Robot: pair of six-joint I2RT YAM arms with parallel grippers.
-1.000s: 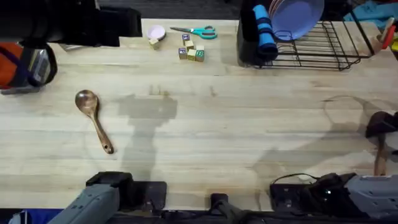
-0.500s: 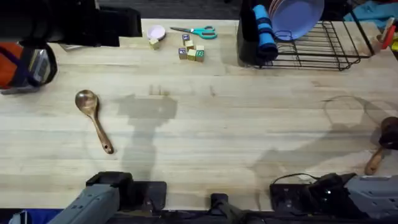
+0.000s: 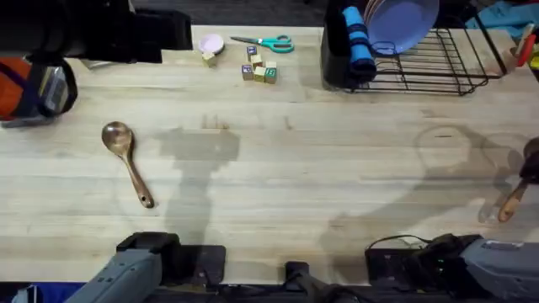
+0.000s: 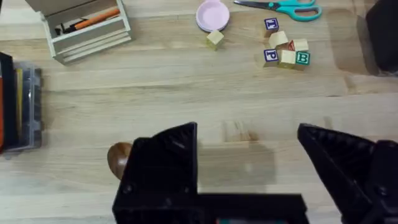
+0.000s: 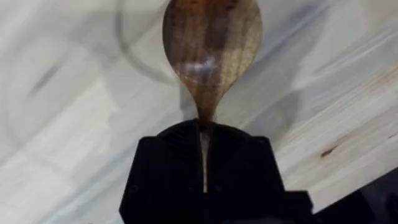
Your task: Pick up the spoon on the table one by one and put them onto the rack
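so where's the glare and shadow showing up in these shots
Right wrist view: a bright glare patch on the bowl of the held spoon, and its shadow on the table. Overhead view: soft arm shadows on the planks beside the other spoon.

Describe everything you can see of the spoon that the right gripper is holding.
The spoon is brown wood with visible grain and a glossy oval bowl. Its slim neck runs down between the black fingers of the right gripper, which are shut on it. It looks lifted above the light wooden table. Overhead, its handle end shows tilted at the table's right edge.
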